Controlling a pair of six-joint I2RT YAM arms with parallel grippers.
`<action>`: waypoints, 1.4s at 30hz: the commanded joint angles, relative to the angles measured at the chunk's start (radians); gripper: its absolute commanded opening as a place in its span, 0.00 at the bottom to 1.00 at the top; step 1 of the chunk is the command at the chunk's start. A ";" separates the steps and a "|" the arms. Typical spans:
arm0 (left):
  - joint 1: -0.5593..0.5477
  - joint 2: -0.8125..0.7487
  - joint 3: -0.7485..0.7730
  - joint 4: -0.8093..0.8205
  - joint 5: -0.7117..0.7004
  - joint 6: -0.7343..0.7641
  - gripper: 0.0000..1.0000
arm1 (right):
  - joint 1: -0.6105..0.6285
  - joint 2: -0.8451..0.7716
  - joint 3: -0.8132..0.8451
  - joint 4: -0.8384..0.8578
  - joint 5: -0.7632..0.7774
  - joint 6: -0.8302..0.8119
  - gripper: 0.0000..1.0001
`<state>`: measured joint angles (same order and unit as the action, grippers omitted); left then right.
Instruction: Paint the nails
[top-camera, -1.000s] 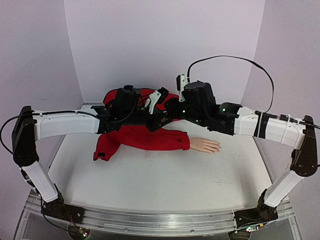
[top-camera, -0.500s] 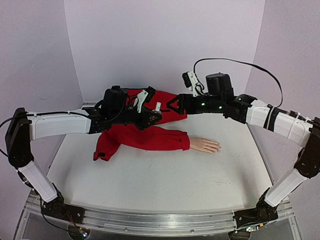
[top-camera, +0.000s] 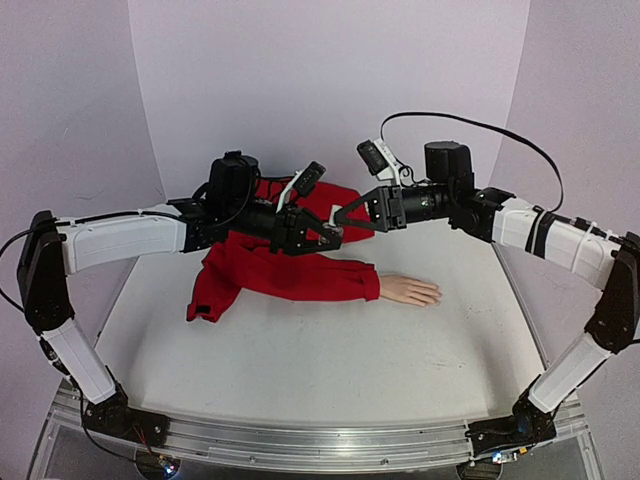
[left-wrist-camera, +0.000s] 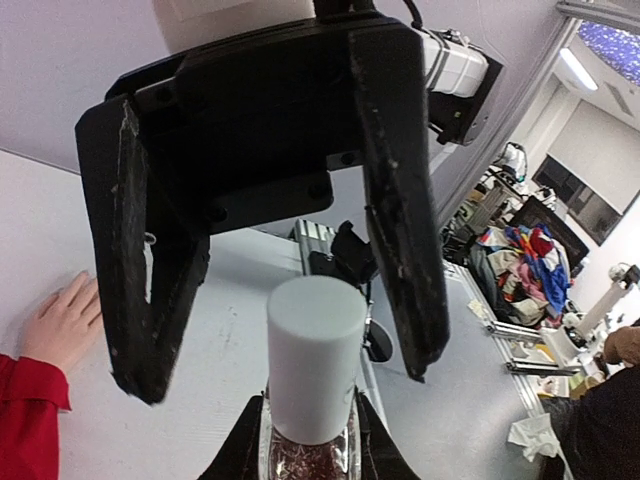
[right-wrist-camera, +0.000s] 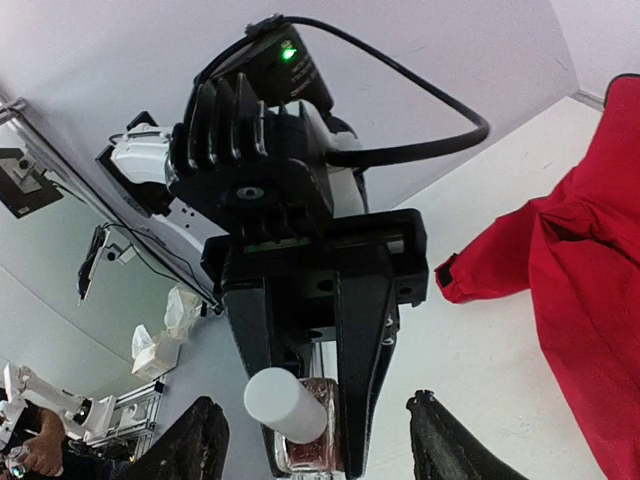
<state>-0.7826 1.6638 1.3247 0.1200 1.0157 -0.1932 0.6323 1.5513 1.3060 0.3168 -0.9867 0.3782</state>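
Looking over the white surface (top-camera: 300, 360), you find the red sleeve (top-camera: 290, 272) lying across its far half. The pale mannequin hand (top-camera: 408, 290) lies flat at the sleeve's right end. Both arms reach in above the sleeve and meet nearly tip to tip.

Your right gripper (left-wrist-camera: 282, 372) stands open. In the wrist views one finger shows on each side of the white cap (left-wrist-camera: 313, 355), with a gap on both sides. Your left gripper (right-wrist-camera: 305, 430) is clamped on a small glass nail polish bottle (left-wrist-camera: 305, 462), whose cap points toward the right gripper.

The nails (top-camera: 434, 294) are at the mannequin hand's fingertips, down on the surface. They sit right of both grippers and well apart from them, too small to make out.
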 joint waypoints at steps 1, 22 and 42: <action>0.005 0.023 0.068 0.043 0.151 -0.059 0.00 | 0.009 0.028 0.031 0.133 -0.155 0.052 0.53; 0.006 0.017 0.079 0.043 0.001 -0.017 0.00 | 0.038 0.032 -0.024 0.194 -0.085 0.078 0.00; -0.087 0.004 0.025 0.056 -0.962 0.244 0.00 | 0.313 -0.035 -0.016 -0.142 1.248 0.102 0.09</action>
<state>-0.9150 1.6920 1.3128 0.0628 0.1471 0.0532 0.9386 1.5517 1.2648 0.3065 0.2726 0.5278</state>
